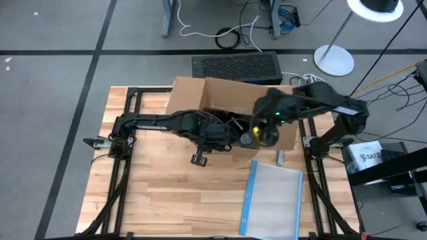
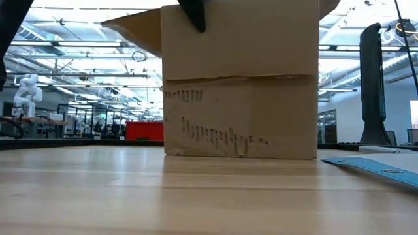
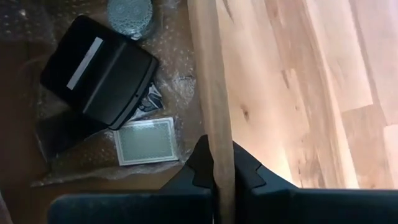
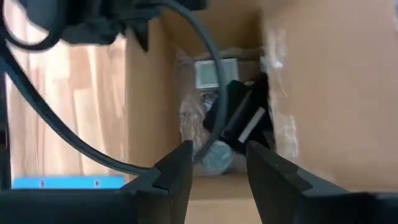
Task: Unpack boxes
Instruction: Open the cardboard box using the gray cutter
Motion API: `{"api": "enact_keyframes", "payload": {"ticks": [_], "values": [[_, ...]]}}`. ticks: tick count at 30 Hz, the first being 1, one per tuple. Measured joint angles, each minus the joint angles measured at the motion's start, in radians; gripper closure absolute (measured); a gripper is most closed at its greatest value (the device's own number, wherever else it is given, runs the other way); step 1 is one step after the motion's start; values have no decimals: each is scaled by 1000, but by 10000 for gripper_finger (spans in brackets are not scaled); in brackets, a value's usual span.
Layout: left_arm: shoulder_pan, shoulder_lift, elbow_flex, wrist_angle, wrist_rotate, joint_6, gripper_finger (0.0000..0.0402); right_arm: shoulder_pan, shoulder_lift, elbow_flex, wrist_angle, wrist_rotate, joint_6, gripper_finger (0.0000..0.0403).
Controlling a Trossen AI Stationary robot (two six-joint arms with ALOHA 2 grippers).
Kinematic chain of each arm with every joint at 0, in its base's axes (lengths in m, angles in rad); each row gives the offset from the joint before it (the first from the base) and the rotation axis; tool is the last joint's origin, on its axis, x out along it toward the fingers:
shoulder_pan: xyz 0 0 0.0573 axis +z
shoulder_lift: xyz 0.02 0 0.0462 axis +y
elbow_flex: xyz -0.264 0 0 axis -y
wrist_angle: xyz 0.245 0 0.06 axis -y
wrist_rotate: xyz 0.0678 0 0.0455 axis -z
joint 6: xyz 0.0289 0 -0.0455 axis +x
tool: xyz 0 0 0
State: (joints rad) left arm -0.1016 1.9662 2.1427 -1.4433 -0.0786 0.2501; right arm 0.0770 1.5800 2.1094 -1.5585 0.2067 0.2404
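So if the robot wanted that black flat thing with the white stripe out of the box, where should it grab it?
Probably across its narrow width, coming straight down through the open top of the box. The black case lies flat on bubble wrap at the bottom, so only its long side edges offer a grip. The right gripper, open, already hangs above it; the left gripper is clamped on the box wall.

Light wooden plank table (image 1: 153, 193): bears open brown corrugated cardboard box (image 1: 193, 93); flat clear plastic pouch with blue edge (image 1: 273, 197); small grey piece (image 1: 281, 157).
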Motion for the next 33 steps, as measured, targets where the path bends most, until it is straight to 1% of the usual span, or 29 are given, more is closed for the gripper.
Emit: {"api": "enact_keyframes", "payload": {"ticks": [3, 7, 9, 14, 16, 18, 20, 21, 22, 24, 26, 30, 33], "values": [[-7, -12, -2, -1, 20, 3, 389, -18, 45, -8, -11, -5, -58, 261], [-21, -30, -2, -27, 44, 3, 389, -51, 61, -10, -6, -9, -47, 263], [-31, -38, -3, -50, 40, 11, 389, -63, 51, -9, -4, -70, -45, 266], [-54, -68, -2, -140, 36, 78, 389, -87, 16, -10, -22, -289, -12, 275], [-59, -76, -2, -144, 43, 99, 389, -89, 10, -9, -14, -358, 5, 278], [-58, -79, -2, -139, 65, 119, 389, -80, 14, -9, -7, -390, 12, 280], [-58, -80, -2, -130, 86, 123, 389, -69, 23, -11, -7, -383, 9, 282], [-58, -80, -2, -127, 94, 99, 389, -67, 24, -11, -7, -371, 9, 283], [-59, -80, -2, -125, 103, 67, 383, -68, 24, -11, -7, -362, 10, 284], [-60, -81, -2, -129, 130, 13, 359, -69, 19, -11, -5, -344, 24, 287], [-59, -83, -1, -131, 146, -21, 325, -70, 17, -11, 1, -335, 46, 289], [-58, -85, 1, -129, 138, -96, 257, -58, 17, -11, 27, -336, 100, 293], [-59, -85, 1, -121, 146, -161, 211, -39, 17, -11, 53, -330, 106, 294]]}}
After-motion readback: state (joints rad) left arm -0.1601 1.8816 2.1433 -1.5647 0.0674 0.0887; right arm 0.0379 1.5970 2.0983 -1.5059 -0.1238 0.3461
